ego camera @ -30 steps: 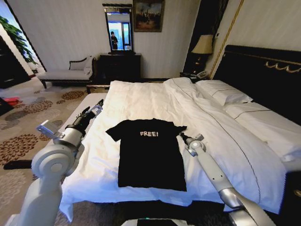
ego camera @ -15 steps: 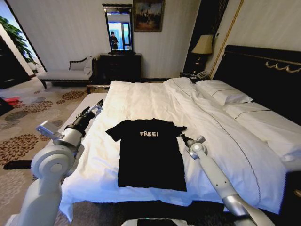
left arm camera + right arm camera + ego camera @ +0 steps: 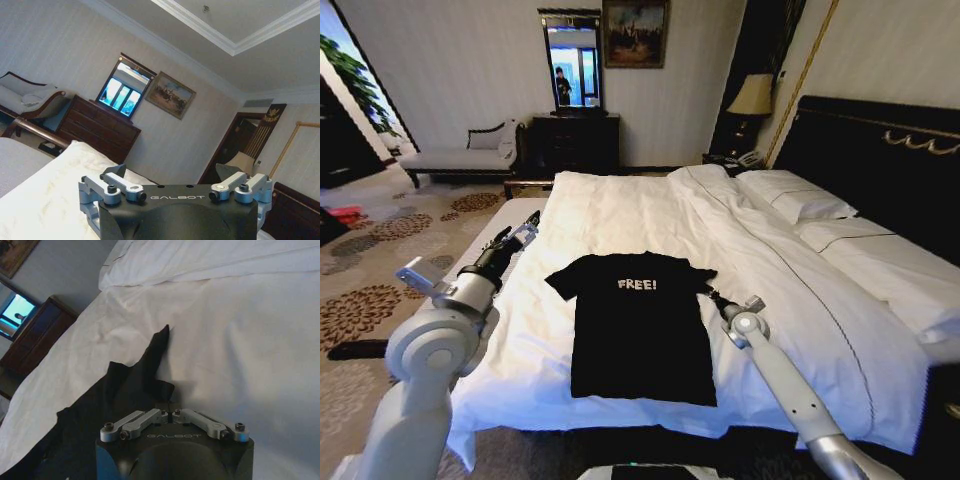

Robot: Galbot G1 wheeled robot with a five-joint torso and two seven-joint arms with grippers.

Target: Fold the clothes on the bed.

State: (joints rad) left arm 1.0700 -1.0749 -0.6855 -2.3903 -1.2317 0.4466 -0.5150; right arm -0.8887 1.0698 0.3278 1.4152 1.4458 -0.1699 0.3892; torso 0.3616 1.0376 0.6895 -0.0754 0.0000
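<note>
right gripper (image 3: 711, 294) at 3 o'clock of the T-shirt (image 3: 640, 325), fingers pinched together on its sleeve edge | left gripper (image 3: 520, 233) spread wide, hovering at 10 o'clock | shirt flat on the bed (image 3: 620, 205)

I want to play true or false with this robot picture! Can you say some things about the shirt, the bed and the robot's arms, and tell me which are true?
1. The black T-shirt lies flat on the bed. True.
2. The shirt says "STOP!" in white. False: it says "FREE!".
3. The right gripper is at the shirt's sleeve, on the headboard side. True.
4. The left gripper is pinching the shirt. False: it hangs over the bed's edge, apart from the shirt.
5. The shirt is already folded in half. False: it is spread out, both sleeves showing.
</note>
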